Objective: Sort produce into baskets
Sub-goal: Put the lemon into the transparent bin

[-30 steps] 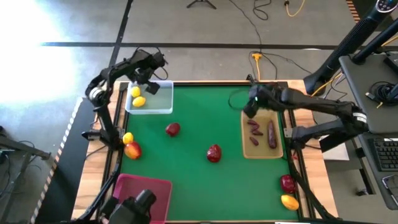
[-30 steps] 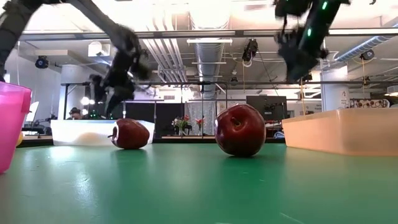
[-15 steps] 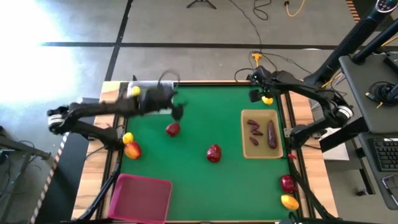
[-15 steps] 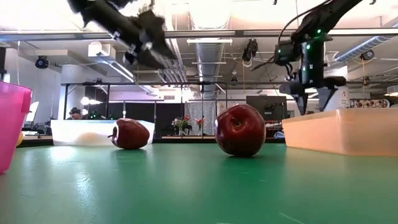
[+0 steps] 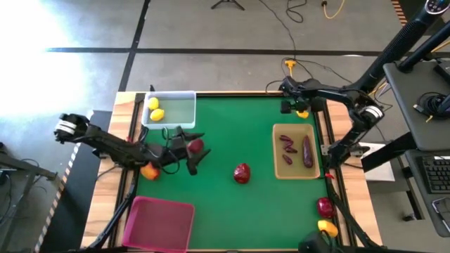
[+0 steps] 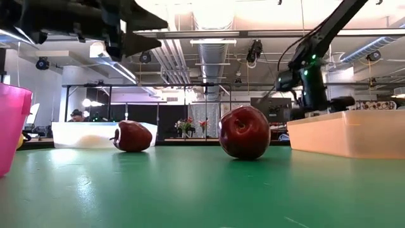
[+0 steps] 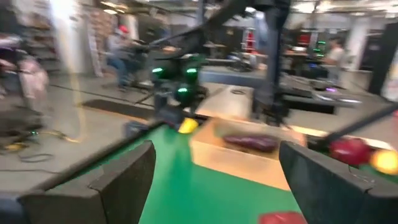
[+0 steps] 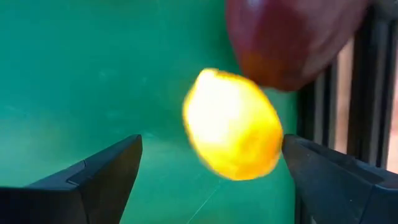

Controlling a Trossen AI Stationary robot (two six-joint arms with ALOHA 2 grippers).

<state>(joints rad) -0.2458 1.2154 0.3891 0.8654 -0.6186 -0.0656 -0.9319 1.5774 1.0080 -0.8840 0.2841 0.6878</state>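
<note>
Lemon (image 8: 231, 124) between open right fingers (image 8: 336, 180) — long axis tilted.

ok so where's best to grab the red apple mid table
Probably take the red apple across its widest middle, coming straight down. It lies tipped over, dimple on one side, rounded sides bulging about mid-height, with bare green mat all round, so claw fingers fit either side.

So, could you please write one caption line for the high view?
Left end effector hovers open beside a red fruit; right end effector sits by a lemon beyond the tan tray.
</note>
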